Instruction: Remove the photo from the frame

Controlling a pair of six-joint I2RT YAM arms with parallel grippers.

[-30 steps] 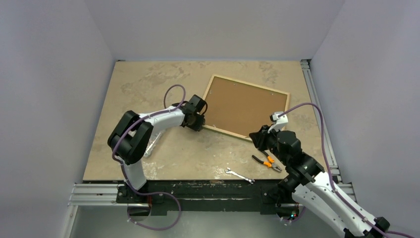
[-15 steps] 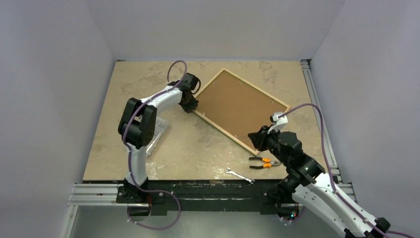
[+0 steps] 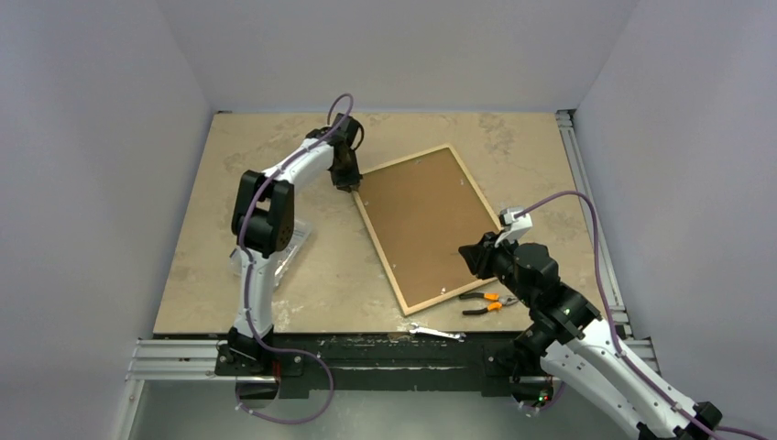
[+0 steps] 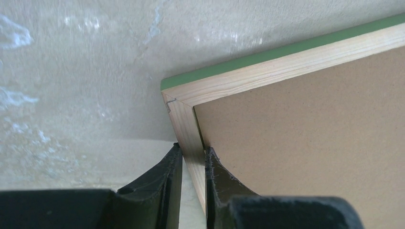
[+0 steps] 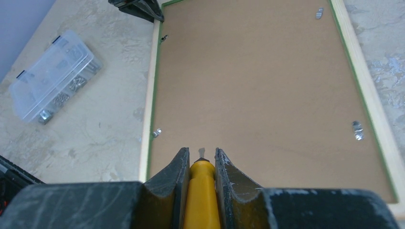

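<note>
The frame (image 3: 378,243) lies face down on the table, pale wood rails with a green edge (image 4: 286,67). Its brown backing board (image 3: 426,229) faces up, so the photo's printed side is hidden. My left gripper (image 3: 348,179) is shut on the frame's rail beside the far left corner, one finger on each side of the wood (image 4: 193,155). Small metal clips (image 5: 357,130) sit along the rails. My right gripper (image 5: 201,155) hovers over the frame's near end (image 3: 476,257), shut on a yellow-handled screwdriver (image 5: 203,191) whose tip points at the board (image 5: 253,86).
A clear plastic box of small parts (image 3: 289,247) (image 5: 52,74) sits left of the frame. Orange-handled pliers (image 3: 486,300) touch the frame's near right edge and a wrench (image 3: 438,331) lies at the table's front edge. Grey walls enclose three sides.
My left gripper has carried the held corner toward the back of the table, turning the frame clockwise until it stands lengthwise. The pliers shifted slightly. The right arm has stayed put.
</note>
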